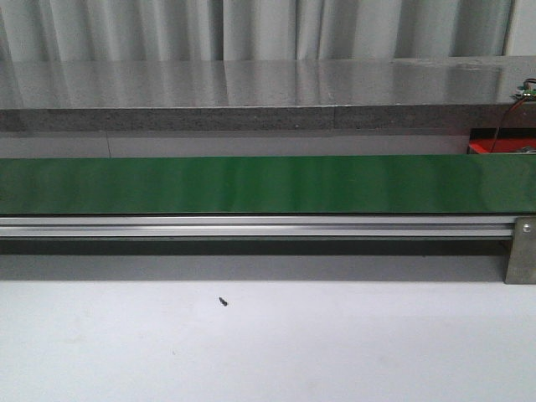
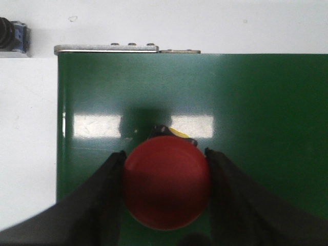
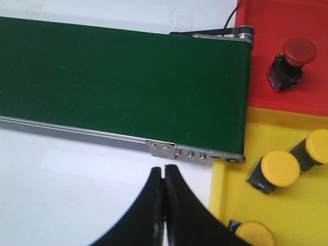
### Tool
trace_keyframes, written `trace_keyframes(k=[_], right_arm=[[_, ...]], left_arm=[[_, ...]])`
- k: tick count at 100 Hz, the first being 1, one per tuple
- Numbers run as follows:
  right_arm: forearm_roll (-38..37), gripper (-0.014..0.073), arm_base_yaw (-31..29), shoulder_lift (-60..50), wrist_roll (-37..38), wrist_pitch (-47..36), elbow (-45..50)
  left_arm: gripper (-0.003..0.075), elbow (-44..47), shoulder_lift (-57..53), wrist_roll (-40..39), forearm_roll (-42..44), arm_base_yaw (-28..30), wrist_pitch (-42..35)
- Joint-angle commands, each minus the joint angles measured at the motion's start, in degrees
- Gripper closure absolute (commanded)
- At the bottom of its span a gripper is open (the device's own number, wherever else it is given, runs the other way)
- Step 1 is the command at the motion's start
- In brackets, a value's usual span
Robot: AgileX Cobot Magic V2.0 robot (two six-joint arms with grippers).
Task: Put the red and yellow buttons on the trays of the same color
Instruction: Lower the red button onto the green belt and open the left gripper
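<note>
In the left wrist view a red button (image 2: 166, 187) with a round domed cap sits between the two black fingers of my left gripper (image 2: 165, 152). Both fingers press against the cap's sides above the green belt (image 2: 230, 92). A yellow edge (image 2: 179, 133) peeks out behind the cap. My right gripper (image 3: 164, 168) is shut with nothing in it, over the white table beside the belt's end. Close by, the red tray (image 3: 266, 92) holds one red button (image 3: 299, 51). The yellow tray (image 3: 292, 205) holds three yellow buttons (image 3: 280, 168). Neither gripper shows in the front view.
The green belt (image 1: 251, 184) runs across the front view with an aluminium rail (image 1: 251, 226) along its near side. A strip of the red tray (image 1: 490, 147) shows at far right. A dark blue-black part (image 2: 10, 36) lies on the white table past the belt's corner.
</note>
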Motion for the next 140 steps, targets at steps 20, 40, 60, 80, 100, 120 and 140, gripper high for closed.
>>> trace_keyframes(k=[20,40,60,80,100,120,140], right_arm=[[1.2,0.0662,-0.1,-0.9,0.0,-2.6,-1.9],[1.2,0.0662,-0.1,-0.9,0.0,-2.6,-1.9],[1.2,0.0662,-0.1,-0.9,0.0,-2.6,-1.9],[1.2,0.0662,-0.1,-0.9,0.0,-2.6,-1.9],[1.2,0.0662,-0.1,-0.9,0.0,-2.6,-1.9],[1.2,0.0662,-0.1,-0.9,0.0,-2.6,-1.9],[1.2,0.0662,-0.1,-0.9,0.0,-2.6,-1.9]], left_arm=[[0.0444,-1.6,-2.6,-0.2,-1.3,-0.3,-1.6],[0.0444,-1.6,-2.6,-0.2,-1.3,-0.3,-1.7],[0.0444,-1.6,-2.0,-0.2,-1.3,-0.3,-2.2],[0.0444,-1.6,0.2,-0.2,-1.8,-0.3,-1.5],[0.0392,-1.6,0.2,-0.2,-1.8,-0.3,-1.7],[0.0181,-1.8,0.0,-0.2,-2.1,-0.3,-1.5],[0.0162,-1.8,-2.4,2.2,-6.2,-0.3,-1.5]])
